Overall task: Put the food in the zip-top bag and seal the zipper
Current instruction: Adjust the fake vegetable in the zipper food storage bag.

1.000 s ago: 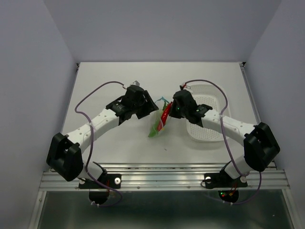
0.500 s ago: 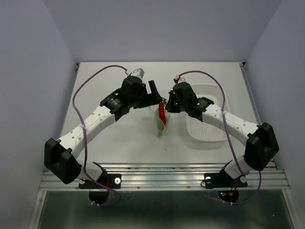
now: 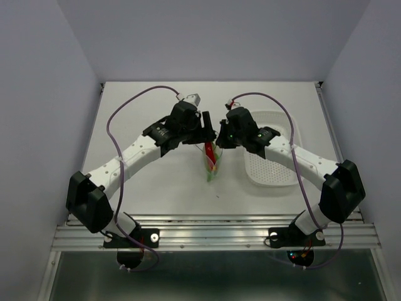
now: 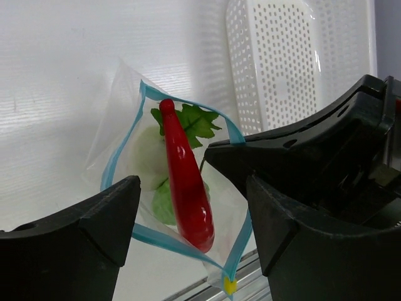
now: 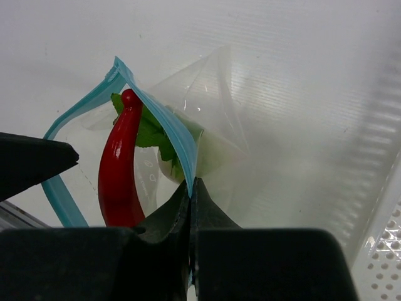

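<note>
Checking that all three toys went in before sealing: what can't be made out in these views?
- Pod: in the left wrist view a green patch shows under the chili, but whether it is the pod or more radish leaf cannot be told.
- Zipper: its near-left bend is behind the left gripper's fingers, same view.
- Top view: zip-top bag contents too small to sort.
- Basket: partly under the right arm, top view.

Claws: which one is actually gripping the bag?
The right claw: shut, pinching the zip-top bag by its blue zipper. The left claw is open, fingers spread, holding nothing.
</note>
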`<state>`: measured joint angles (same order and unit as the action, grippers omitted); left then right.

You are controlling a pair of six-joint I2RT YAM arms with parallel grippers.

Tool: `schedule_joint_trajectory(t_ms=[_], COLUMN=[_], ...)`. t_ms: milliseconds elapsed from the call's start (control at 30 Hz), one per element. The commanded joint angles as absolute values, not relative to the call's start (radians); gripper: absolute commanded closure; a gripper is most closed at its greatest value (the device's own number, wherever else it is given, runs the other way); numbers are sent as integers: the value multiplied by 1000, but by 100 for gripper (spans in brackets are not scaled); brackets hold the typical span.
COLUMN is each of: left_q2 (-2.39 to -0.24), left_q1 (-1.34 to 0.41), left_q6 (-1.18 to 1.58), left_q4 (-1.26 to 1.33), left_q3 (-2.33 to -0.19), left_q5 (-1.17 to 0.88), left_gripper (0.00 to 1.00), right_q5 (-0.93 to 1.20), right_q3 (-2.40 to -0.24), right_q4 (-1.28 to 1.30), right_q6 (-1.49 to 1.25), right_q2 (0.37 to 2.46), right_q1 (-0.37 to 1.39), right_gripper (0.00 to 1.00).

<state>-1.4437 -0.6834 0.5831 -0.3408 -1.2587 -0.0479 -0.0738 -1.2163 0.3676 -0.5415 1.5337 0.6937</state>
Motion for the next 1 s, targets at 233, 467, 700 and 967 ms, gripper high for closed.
schedule_joint_trajectory(t_ms=[233,467,700,967], left_q2=[-1477,-1502,-1565,-1528], left_q1=[-709,-713,-713,-722], left_q6=[572,577,623,609], left_q4=[-377,-390,-468,-396], left_q3=[-1342,-1335,-1324,-1360], left_q5=[24,18,80,38], left_gripper=[70,78,84,84], right_q5=[-41,-44,-48,-69], right_q3=[-1247,-1252,-1247,-1233], right_q4=[318,313,307,307], right_q6=[-512,-511,-520,-572], right_q2=[1500,1480,1459,1460], right_q1=[689,689,689,689], right_gripper=[99,99,99,99])
